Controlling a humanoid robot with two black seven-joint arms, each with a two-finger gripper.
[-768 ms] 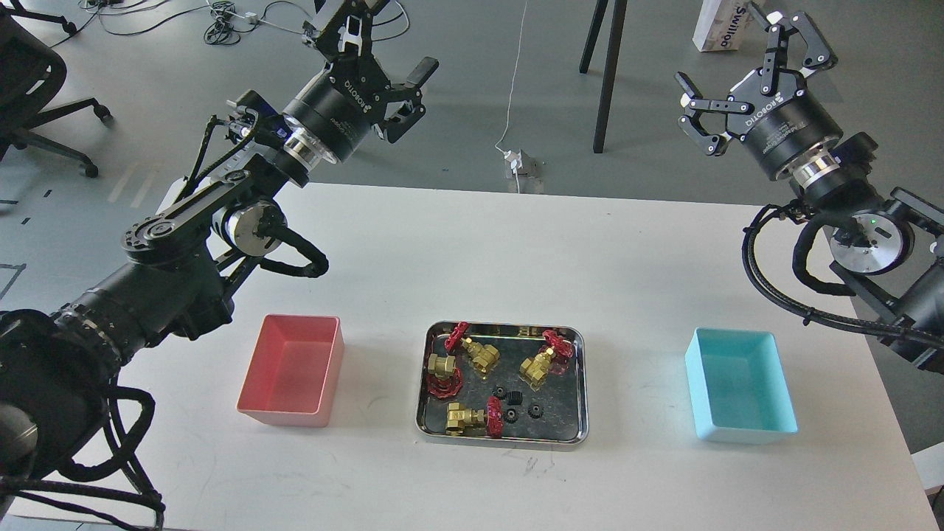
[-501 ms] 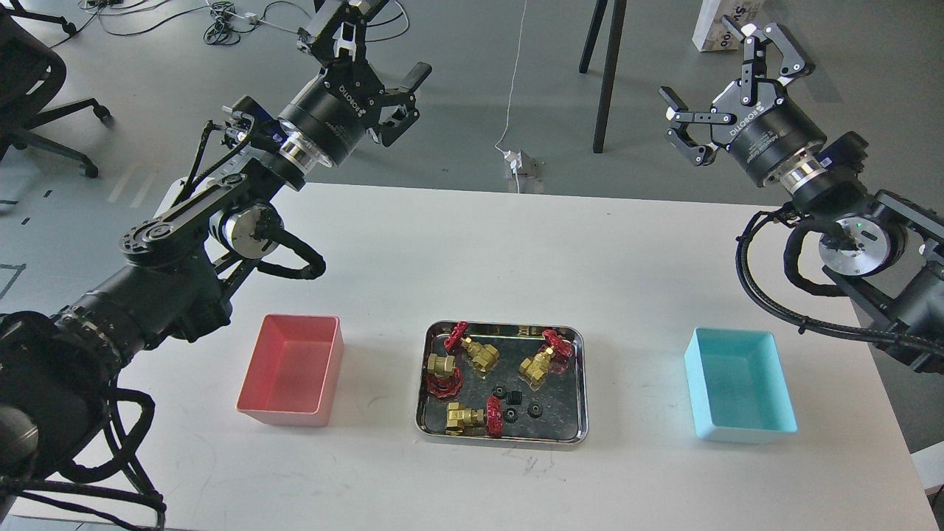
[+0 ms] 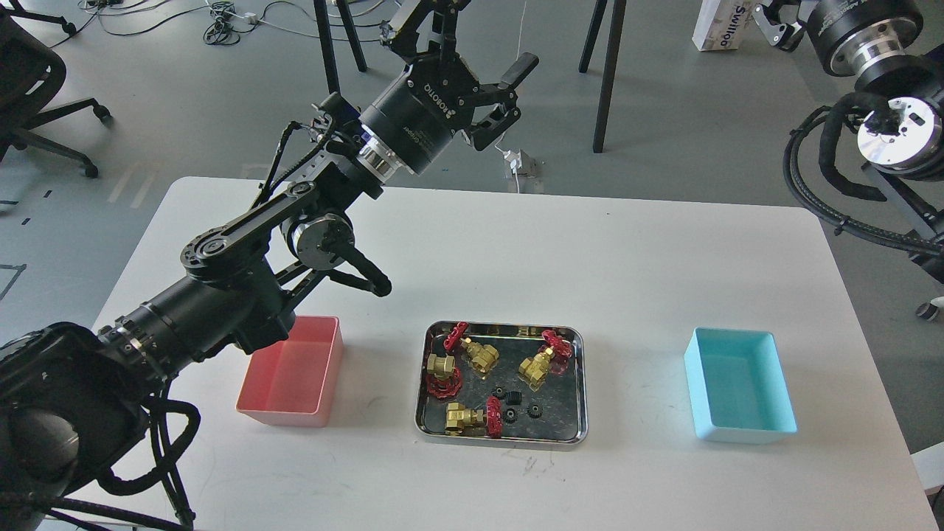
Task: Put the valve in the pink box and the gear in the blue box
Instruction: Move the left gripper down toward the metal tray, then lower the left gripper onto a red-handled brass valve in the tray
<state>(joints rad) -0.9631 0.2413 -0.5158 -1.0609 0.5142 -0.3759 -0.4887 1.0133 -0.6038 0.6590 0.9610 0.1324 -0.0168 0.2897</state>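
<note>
Though in tray, valve not under left pincer

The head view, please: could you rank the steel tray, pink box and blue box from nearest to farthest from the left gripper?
From the left gripper, raised beyond the table's far edge:
1. Steel tray, centre of the table, but the pink box is nearly as close.
2. Pink box, on the left, partly under the left arm.
3. Blue box, far right, clearly farthest.
</note>
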